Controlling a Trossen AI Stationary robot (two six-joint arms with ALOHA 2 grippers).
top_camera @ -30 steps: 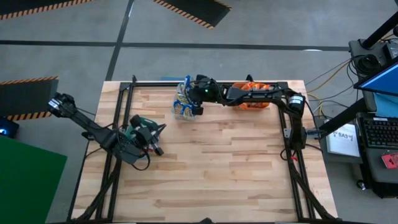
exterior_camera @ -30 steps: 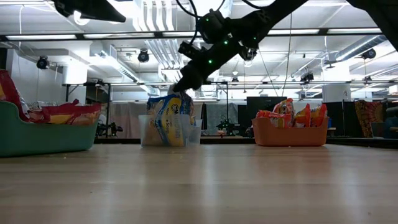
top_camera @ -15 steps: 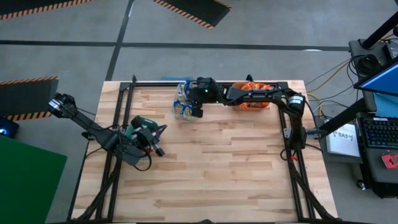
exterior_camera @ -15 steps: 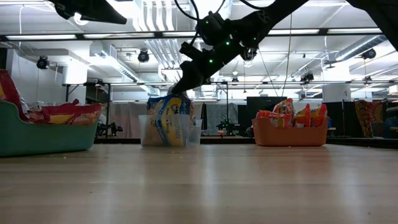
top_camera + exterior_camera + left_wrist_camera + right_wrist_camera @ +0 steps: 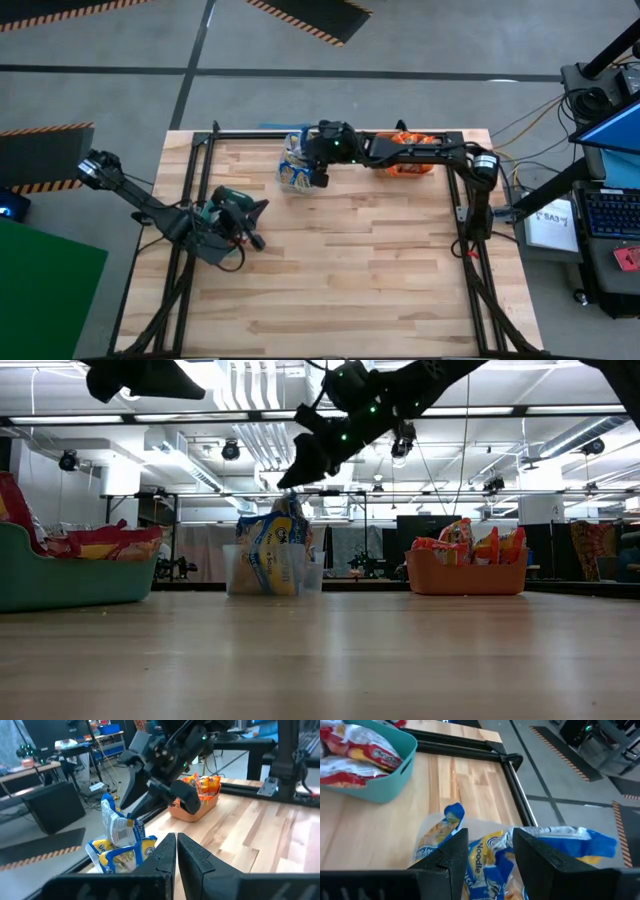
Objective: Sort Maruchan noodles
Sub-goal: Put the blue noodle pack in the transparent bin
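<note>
— Where are the noodles?
— Blue-and-yellow packets (image 5: 293,172) sit in the clear bin (image 5: 312,577) at the table's twelve o'clock; the right gripper (image 5: 320,178) hovers above them, fingers parted, empty.
— And the left gripper (image 5: 252,225)?
— Around nine o'clock, fingers closed on nothing.

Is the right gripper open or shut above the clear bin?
Open: the right gripper shows a gap between its fingers, empty, above blue-and-yellow noodle packets in the clear plastic bin.

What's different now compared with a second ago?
The right pincer has lifted clear above the clear bin, open, leaving the blue-and-yellow packets in it. The left pincer, shut, the teal bin and the orange bin stayed put.
</note>
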